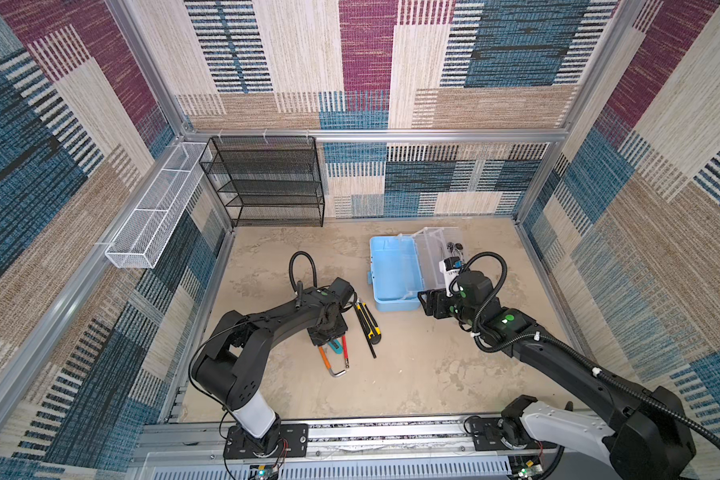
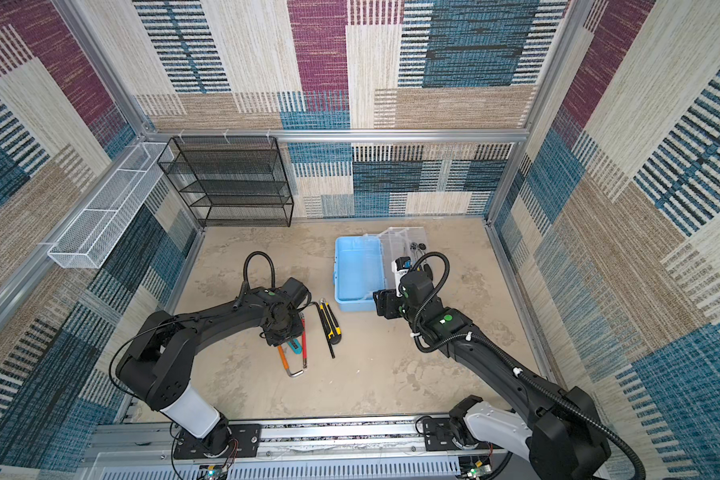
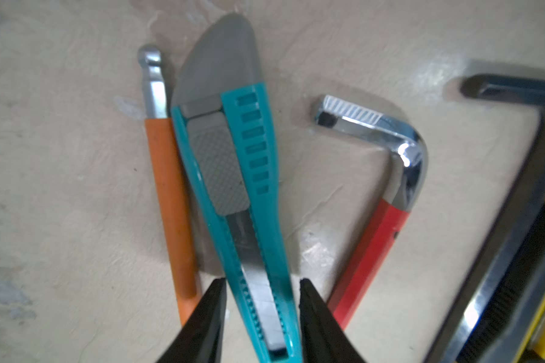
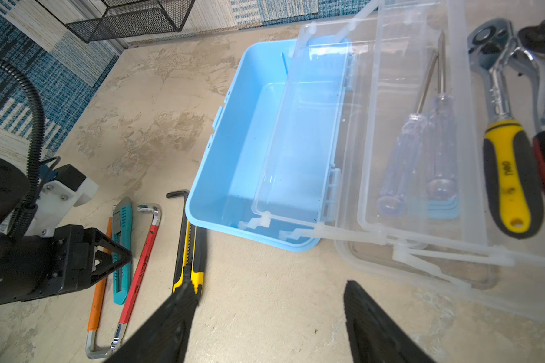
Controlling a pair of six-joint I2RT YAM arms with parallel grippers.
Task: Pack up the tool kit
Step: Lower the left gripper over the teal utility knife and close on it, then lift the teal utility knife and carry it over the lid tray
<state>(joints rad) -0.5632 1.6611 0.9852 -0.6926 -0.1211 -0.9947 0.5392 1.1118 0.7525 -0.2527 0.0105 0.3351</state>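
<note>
The teal utility knife (image 3: 233, 176) lies flat on the floor between the orange and red hex keys. My left gripper (image 3: 261, 283) is low over it, jaws close on either side of the knife with thin gaps showing, so open. A yellow-black utility knife (image 1: 368, 320) and a black hex key (image 4: 178, 201) lie just right of them. The light blue toolbox (image 1: 393, 274) stands open and empty, its clear tray (image 4: 406, 125) swung out holding two screwdrivers (image 4: 422, 141). Two ratchets (image 4: 507, 157) lie beyond it. My right gripper (image 4: 268, 289) hovers open and empty by the box's near corner.
A black wire rack (image 1: 267, 183) stands against the back wall at the left. A white mesh basket (image 1: 154, 208) hangs on the left wall. Patterned walls close in three sides, and the arms' mounting rail (image 1: 350, 432) runs along the front.
</note>
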